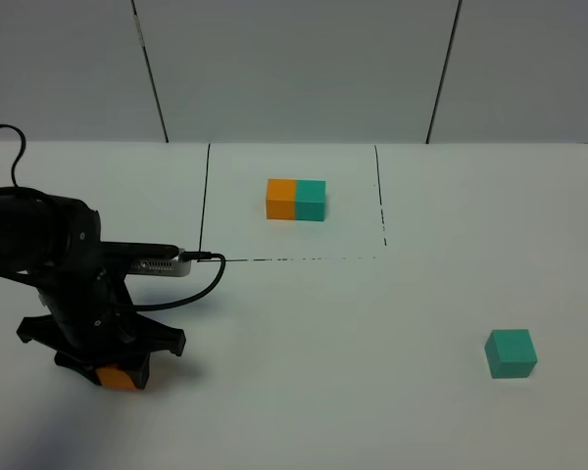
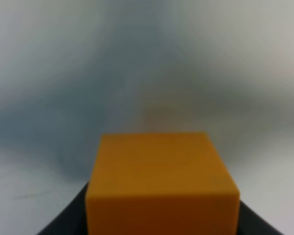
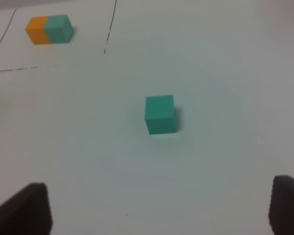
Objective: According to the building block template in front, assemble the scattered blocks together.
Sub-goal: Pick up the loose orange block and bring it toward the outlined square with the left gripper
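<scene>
The template (image 1: pixel 296 199) is an orange-and-teal bar lying inside the marked rectangle at the back; it also shows far off in the right wrist view, template (image 3: pixel 49 29). My left gripper (image 1: pixel 118 370) is at the front left, shut on the orange cube (image 1: pixel 118 377), which fills the left wrist view as orange cube (image 2: pixel 161 183). The teal cube (image 1: pixel 511 353) sits alone at the front right. In the right wrist view the teal cube (image 3: pixel 160 114) lies ahead of my right gripper (image 3: pixel 159 210), whose fingertips (image 3: pixel 24 208) stand wide apart, open and holding nothing. The right arm is outside the exterior view.
Thin black lines (image 1: pixel 208 201) mark a rectangle on the white table around the template. A black cable (image 1: pixel 201 284) loops off the left arm. Grey wall panels stand behind the table.
</scene>
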{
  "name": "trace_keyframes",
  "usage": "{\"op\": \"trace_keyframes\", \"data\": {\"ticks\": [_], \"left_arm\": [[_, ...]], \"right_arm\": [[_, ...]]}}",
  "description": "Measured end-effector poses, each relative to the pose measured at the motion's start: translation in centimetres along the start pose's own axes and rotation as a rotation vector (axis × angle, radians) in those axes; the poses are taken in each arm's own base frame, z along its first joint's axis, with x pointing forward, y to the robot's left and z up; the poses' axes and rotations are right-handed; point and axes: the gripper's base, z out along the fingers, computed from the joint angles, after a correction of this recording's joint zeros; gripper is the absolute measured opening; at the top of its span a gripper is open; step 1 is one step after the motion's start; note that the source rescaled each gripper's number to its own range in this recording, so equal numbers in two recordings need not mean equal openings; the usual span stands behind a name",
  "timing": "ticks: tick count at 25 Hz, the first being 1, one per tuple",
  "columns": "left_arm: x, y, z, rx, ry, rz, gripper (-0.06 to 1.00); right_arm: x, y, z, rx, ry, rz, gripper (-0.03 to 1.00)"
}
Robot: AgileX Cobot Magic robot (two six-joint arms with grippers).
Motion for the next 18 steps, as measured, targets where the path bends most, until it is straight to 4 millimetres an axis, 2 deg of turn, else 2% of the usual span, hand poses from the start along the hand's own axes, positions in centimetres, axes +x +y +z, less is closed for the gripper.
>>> {"op": "trace_keyframes", "data": {"ticks": [7,13,18], "left_arm": [[-0.6,-0.5,-5.2,0.013,-0.100,0.159,0.00],[-1.5,-1.1,-8.0,0.007,-0.104,0.407,0.00],[-1.8,-3.2,-9.6,-0.004,-0.123,0.677,0.00]], "right_arm": [[0.0,0.0,0.0,0.000,0.000,0.000,0.77],[0.0,0.0,0.0,0.000,0.000,0.000,0.77],[0.0,0.0,0.0,0.000,0.000,0.000,0.77]]}}
